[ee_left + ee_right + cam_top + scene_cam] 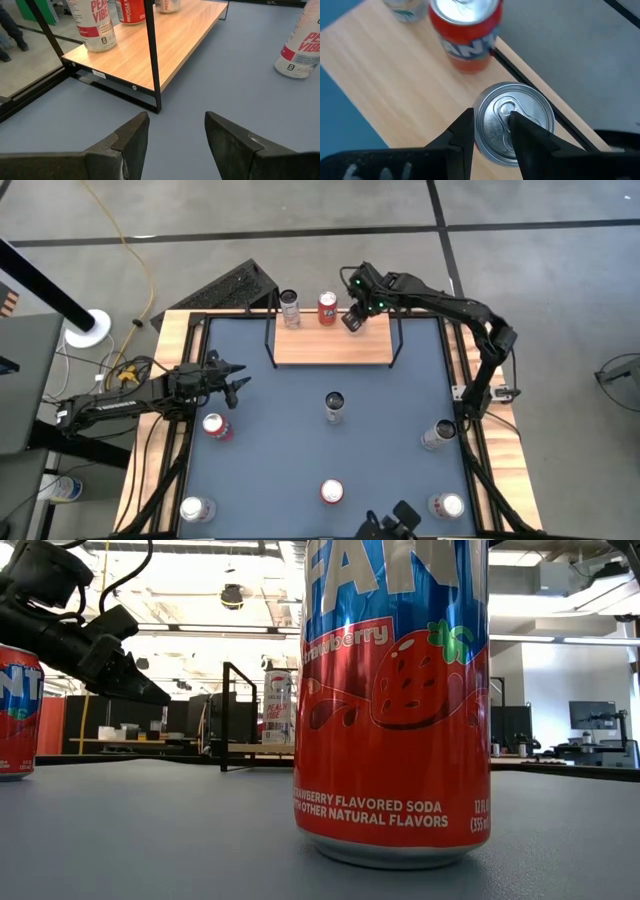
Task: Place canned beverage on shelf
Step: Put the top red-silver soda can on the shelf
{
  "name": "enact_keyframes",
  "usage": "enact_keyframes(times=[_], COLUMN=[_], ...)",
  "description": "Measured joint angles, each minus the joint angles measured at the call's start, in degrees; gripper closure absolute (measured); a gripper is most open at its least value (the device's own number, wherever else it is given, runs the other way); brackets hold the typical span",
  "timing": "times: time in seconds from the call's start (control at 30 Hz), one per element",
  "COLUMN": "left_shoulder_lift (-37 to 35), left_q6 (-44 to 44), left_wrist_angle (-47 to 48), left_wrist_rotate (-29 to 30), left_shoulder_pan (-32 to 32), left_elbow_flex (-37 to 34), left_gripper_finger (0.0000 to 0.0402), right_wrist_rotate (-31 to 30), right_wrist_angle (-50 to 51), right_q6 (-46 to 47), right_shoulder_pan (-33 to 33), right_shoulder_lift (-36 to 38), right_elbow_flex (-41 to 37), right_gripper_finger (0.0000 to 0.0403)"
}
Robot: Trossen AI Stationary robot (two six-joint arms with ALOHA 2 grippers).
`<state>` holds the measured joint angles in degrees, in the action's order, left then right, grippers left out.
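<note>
**Desk:** Where is the drink, and where are you?

**Operator:** My right gripper [491,114] hangs over the far side of the table [300,460], directly above a silver can [494,127]. That can stands on the shelf [395,85], on the wooden board close to the edge with the black rail. From my wrist I look almost straight down on its lid and pull tab.

**Desk:** Are you gripping it?

**Operator:** My fingers stand a little apart, and the gap is narrower than the lid beneath them. They are not around its sides. Whether a tip brushes the rim I cannot tell.

**Desk:** So what does the next move depend on?

**Operator:** On the can being upright, its long axis pointing up at my gripper. As I judge it, the safe way off is straight up along that line. Any sideways drift could tip it off the near edge or into its neighbour.

**Desk:** What neighbour?

**Operator:** A red can [467,30] stands just beside it on the board, close but apart. A white can [289,308] stands beyond that, at the other end.

**Desk:** And your other arm?

**Operator:** My left gripper [232,385] waits over the table's left side, fingers wide and empty, facing the shelf from well apart. The right is plainly the nearer one.
</note>
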<state>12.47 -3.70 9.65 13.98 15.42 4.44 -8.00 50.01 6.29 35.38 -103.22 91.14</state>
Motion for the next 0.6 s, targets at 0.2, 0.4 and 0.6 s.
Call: enact_keyframes(times=[0.2, 0.4, 0.6], left_shoulder_lift=[0.00, 0.00, 0.00], left_q6=[0.02, 0.01, 0.02], left_wrist_angle=[0.00, 0.01, 0.00], left_wrist_rotate=[-0.02, -0.04, -0.04], left_shoulder_pan=[-0.01, -0.01, 0.00], left_elbow_flex=[-0.02, -0.01, 0.00], left_gripper_finger=[0.0217, 0.0217, 0.0217], right_wrist_rotate=[-3.82, -4.43, -6.23], right_wrist_angle=[2.20, 2.94, 3.76], right_q6=[1.68, 4.81, 5.91], right_shoulder_pan=[0.47, 1.66, 2.64], right_shoulder_lift=[0.00, 0.02, 0.03], right_elbow_flex=[-0.05, -0.08, -0.08], right_gripper_finger=[0.0267, 0.0267, 0.0280])
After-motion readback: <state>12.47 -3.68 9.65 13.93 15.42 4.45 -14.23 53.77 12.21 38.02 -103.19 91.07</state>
